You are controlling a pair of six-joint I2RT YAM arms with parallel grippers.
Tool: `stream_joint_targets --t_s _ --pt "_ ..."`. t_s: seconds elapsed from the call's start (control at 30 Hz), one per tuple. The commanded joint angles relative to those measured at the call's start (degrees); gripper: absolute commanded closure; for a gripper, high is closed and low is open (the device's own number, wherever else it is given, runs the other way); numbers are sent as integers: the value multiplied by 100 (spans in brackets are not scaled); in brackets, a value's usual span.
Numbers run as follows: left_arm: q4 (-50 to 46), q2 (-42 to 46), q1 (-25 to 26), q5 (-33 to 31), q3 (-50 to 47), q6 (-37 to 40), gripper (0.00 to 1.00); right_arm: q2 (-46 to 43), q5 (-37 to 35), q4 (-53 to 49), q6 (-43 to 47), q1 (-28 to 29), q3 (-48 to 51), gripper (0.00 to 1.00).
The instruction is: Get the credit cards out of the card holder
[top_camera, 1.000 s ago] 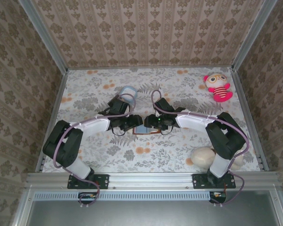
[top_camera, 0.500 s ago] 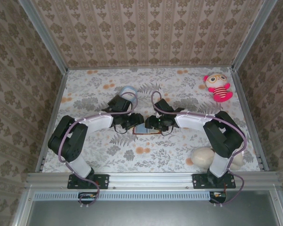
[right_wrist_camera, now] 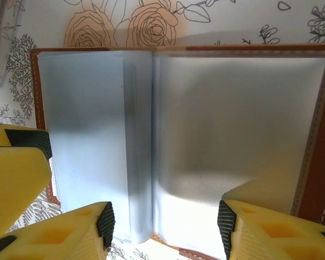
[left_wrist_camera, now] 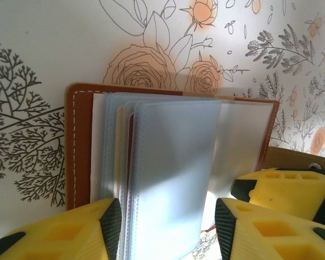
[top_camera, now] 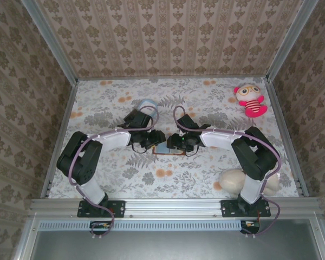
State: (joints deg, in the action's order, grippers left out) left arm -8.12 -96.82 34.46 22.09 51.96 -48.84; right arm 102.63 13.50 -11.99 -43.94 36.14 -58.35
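Two sets of fingers meet over the card holder (top_camera: pixel 165 147), which lies open in the middle of the table (top_camera: pixel 206 173). Since a second ago the left fingers (left_wrist_camera: pixel 65 233) have narrowed a little around the raised clear sleeves (left_wrist_camera: pixel 168 162), though they are still apart. The right fingers (right_wrist_camera: pixel 271 227) stay apart, low over the open pages. No card is out yet; we judge a pinch is only beginning.
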Motion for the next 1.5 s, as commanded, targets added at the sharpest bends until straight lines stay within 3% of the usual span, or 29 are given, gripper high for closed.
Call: stream_joint_targets --t_s 0.0,0.2,0.57,0.67,0.83,1.23,1.47 --pt "-186 59 0 24 159 14 52 162 4 -133 -75 -37 23 45" --pt "-198 180 -42 151 195 -21 58 329 -40 -223 -103 -37 -28 46" --pt "-391 224 -108 -31 167 41 58 432 -91 -260 -106 -36 -45 47" --pt "-183 247 -115 240 124 -10 66 461 -75 -267 -97 -37 -62 51" --pt "-327 306 -128 -7 146 49 67 512 -22 -241 -96 -37 -81 53" --pt "65 89 -132 594 153 10 67 573 19 -222 -101 -32 -80 56" --pt "-32 123 -132 789 231 193 70 540 140 -136 -112 -37 -59 64"
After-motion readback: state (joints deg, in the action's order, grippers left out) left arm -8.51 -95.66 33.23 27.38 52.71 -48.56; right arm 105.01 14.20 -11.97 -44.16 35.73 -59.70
